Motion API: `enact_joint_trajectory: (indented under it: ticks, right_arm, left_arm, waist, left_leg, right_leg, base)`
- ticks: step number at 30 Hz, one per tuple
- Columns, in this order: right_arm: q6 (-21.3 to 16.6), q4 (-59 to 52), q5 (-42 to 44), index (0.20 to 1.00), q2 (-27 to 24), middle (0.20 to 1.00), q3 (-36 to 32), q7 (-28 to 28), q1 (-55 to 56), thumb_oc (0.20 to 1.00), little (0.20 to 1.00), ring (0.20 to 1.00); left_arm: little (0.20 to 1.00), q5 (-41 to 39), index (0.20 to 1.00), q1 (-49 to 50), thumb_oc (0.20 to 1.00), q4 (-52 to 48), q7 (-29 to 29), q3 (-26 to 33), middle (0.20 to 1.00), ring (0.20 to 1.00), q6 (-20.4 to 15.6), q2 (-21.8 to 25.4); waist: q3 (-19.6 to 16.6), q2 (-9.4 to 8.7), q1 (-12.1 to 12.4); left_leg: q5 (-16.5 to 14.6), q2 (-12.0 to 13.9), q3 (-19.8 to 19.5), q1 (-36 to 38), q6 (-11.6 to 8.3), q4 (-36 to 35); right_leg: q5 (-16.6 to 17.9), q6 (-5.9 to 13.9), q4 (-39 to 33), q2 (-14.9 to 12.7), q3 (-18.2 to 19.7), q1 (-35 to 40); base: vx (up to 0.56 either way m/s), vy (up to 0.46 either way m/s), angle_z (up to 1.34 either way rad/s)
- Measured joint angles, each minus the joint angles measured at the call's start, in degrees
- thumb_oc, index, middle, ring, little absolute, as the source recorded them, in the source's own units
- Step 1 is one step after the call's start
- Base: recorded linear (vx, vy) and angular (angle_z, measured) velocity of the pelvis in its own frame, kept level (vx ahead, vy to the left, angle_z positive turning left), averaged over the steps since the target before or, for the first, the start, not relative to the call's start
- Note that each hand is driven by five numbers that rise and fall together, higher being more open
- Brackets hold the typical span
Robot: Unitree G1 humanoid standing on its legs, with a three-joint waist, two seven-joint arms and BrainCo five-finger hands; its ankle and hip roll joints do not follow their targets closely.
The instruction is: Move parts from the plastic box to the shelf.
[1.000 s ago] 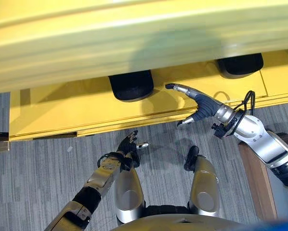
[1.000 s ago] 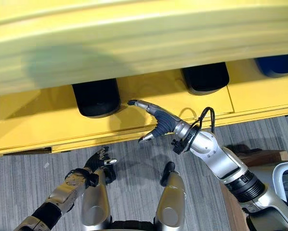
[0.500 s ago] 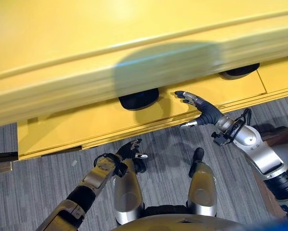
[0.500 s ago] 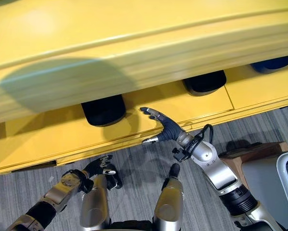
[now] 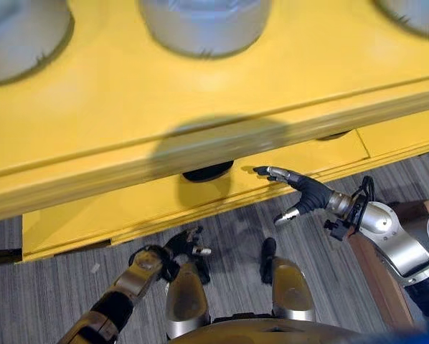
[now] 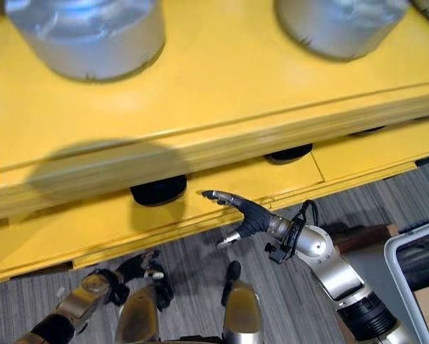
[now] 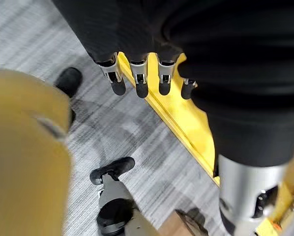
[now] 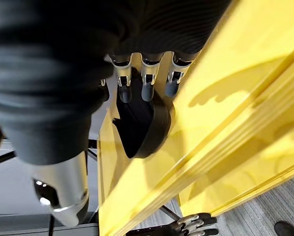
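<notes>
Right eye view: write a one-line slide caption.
Right hand reaches open over the lower yellow shelf toward a black part; left hand hangs low above the carpet.

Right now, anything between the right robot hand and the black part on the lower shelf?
Nothing: bare yellow lower shelf separates the open right robot hand from the black part, in both eye views.

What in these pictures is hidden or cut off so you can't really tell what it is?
- Black part on the lower shelf: in the eye views, mostly hidden under the upper shelf's edge; its shape is unclear.
- Second dark part: only a sliver shows below that edge.
- Silver metal parts on top: cut off by the frame's upper edge.
- Plastic box: cannot be made out.
- Right hand: open, holding nothing; left hand hangs low.
</notes>
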Motion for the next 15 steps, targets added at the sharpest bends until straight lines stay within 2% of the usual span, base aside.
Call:
enact_joint_trajectory:
  ticks: [2, 4, 6, 7, 13, 15]
  right_arm:
    - [0.69, 0.34, -0.03, 1.0, -0.1, 1.0, -0.69, -0.42, 0.12, 1.0, 1.0, 1.0]
    - [0.8, 2.13, -0.08, 1.0, -0.06, 1.0, -1.59, -2.35, 0.95, 1.0, 1.0, 1.0]
    - [1.22, 3.42, -0.02, 1.0, 0.17, 1.0, -2.06, -4.01, 1.51, 1.0, 1.0, 1.0]
    - [1.29, 3.42, -0.02, 1.0, 0.13, 1.0, -2.15, -4.4, 1.98, 1.0, 1.0, 1.0]
    - [1.75, 5.12, 1.34, 1.0, 0.89, 1.0, -1.77, -8.13, 5.11, 1.0, 1.0, 1.0]
    - [1.75, 5.83, 1.57, 1.0, 1.13, 1.0, -1.76, -9.68, 5.64, 1.0, 1.0, 1.0]
  left_arm:
    - [1.0, -0.02, 1.0, 1.18, 1.0, -0.02, -0.39, 0.13, 1.0, 1.0, -0.05, -1.72]
    - [1.0, -0.03, 1.0, 1.97, 1.0, -0.02, -0.37, 0.16, 1.0, 1.0, -0.22, -4.22]
    - [1.0, -0.05, 1.0, 2.81, 1.0, -0.05, -0.34, 0.34, 1.0, 1.0, -0.4, -5.73]
    - [1.0, -0.09, 1.0, 2.87, 1.0, -0.08, -0.35, 0.38, 1.0, 1.0, -0.43, -5.92]
    - [1.0, -1.15, 1.0, 3.49, 1.0, -0.86, -0.38, 1.36, 1.0, 1.0, -0.05, -6.03]
    - [1.0, -1.2, 1.0, 3.56, 1.0, -0.86, -0.36, 1.59, 1.0, 1.0, 0.02, -5.69]
  waist:
    - [-1.23, 2.06, -0.05]
    - [-2.09, 3.39, -0.15]
    - [-3.19, 3.7, -0.18]
    - [-3.32, 3.67, -0.19]
    - [-5.79, 1.93, -0.76]
    - [-6.31, 1.26, -0.59]
  left_leg:
    - [2.33, 0.75, 0.0, 1.46, -0.74, -3.28]
    - [3.38, 1.57, -0.01, 2.52, -0.83, -4.15]
    - [3.94, 2.54, 0.02, 2.84, -0.89, -4.09]
    - [4.03, 2.66, -0.01, 2.95, -0.76, -4.08]
    - [4.21, 3.31, 0.26, 3.84, -0.54, -4.05]
    - [5.47, 3.38, 0.08, 3.88, 0.0, -3.99]
  right_leg:
    - [-0.5, -0.82, -0.48, 1.45, -0.98, 0.47]
    - [-1.18, -1.52, -0.49, 2.51, -1.51, 1.44]
    - [-2.4, -2.26, 0.44, 3.14, -1.6, 1.29]
    - [-2.7, -2.43, 0.94, 3.21, -1.65, 1.2]
    - [-11.95, -4.22, 15.68, 1.87, -0.87, -5.23]
    - [-13.91, -4.96, 18.9, 1.88, -0.39, -6.83]
  base:
    - [0.07, -0.266, 0.0]
    - [0.07, -0.303, 0.01]
    - [0.07, -0.284, -0.02]
    - [0.05, -0.277, -0.02]
    - [0.05, -0.239, -0.01]
    - [0.07, -0.208, -0.09]
